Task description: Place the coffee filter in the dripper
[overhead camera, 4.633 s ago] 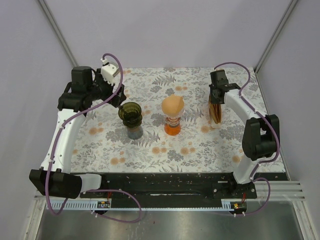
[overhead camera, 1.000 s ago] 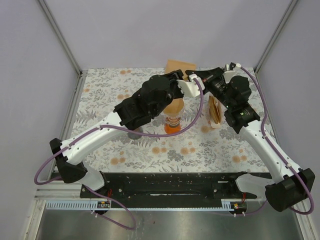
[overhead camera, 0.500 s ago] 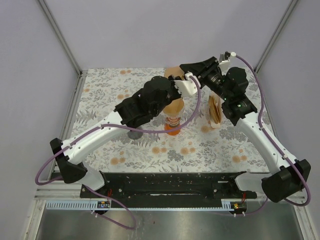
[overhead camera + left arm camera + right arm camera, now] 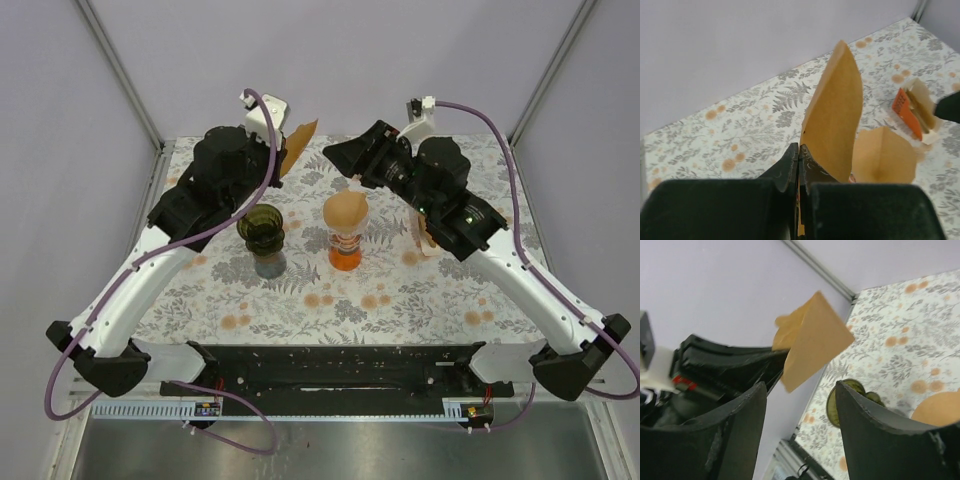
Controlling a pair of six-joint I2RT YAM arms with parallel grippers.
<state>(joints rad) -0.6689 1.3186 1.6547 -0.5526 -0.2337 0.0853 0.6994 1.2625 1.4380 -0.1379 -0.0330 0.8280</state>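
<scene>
A flat brown coffee filter (image 4: 301, 133) hangs in the air over the table's back left, and my left gripper (image 4: 283, 151) is shut on its lower edge. In the left wrist view the filter (image 4: 835, 117) rises from the closed fingertips (image 4: 799, 156). The empty dark green glass dripper (image 4: 261, 226) stands on a cup below and slightly nearer. My right gripper (image 4: 336, 152) hovers to the right of the filter, open and holding nothing. Through its spread jaws, the right wrist view takes in the filter (image 4: 813, 341) and the dripper (image 4: 852, 399).
An orange patterned cup (image 4: 345, 252) at table centre carries another brown filter (image 4: 346, 210). A holder with a stack of filters (image 4: 426, 235) stands at the right, partly under my right arm. The floral table (image 4: 440, 295) has grey walls at the back and sides.
Both grippers met at the filter above the back centre. The left one shut on it, the right one opened, and the left arm has swung back left with the filter.
</scene>
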